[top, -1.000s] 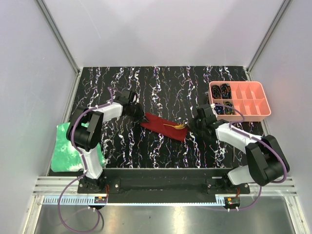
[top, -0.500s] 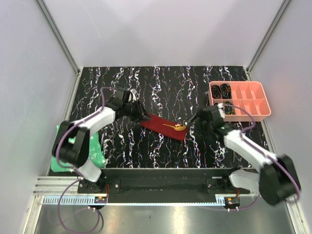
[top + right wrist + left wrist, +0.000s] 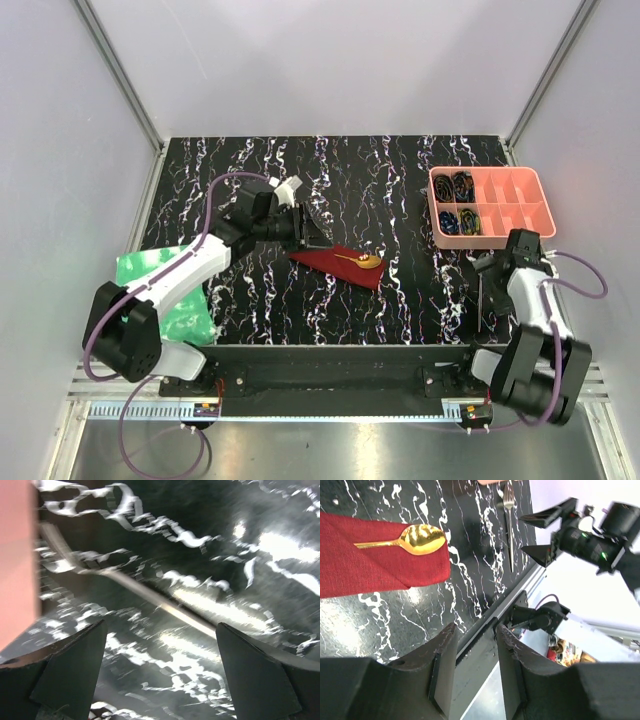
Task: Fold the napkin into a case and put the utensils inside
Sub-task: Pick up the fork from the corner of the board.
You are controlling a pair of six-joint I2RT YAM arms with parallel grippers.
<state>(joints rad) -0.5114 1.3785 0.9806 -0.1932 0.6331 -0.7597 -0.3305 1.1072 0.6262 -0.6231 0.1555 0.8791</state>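
The napkin (image 3: pixel 330 263) lies as a narrow dark red folded strip, the case, mid-table. A gold spoon (image 3: pixel 362 261) rests on its right end; the left wrist view shows the spoon bowl (image 3: pixel 422 539) on the red cloth (image 3: pixel 370 565). My left gripper (image 3: pixel 311 234) hovers just above the strip's left end, open, with nothing between its fingers (image 3: pixel 445 670). A fork (image 3: pixel 481 293) lies on the table below the tray, blurred in the right wrist view (image 3: pixel 150 596). My right gripper (image 3: pixel 488 268) hangs over the fork, wide open and empty (image 3: pixel 160 625).
A pink compartment tray (image 3: pixel 520 241) with dark coiled items stands at the back right, close to my right gripper; its wall (image 3: pixel 15 555) fills the left of the right wrist view. A green crinkled sheet (image 3: pixel 160 300) lies at the table's left edge.
Both grippers have opened. My right arm swung away from the napkin's right end to the fork by the tray. My left gripper let go of the napkin's left end and rose; the spoon stays put.
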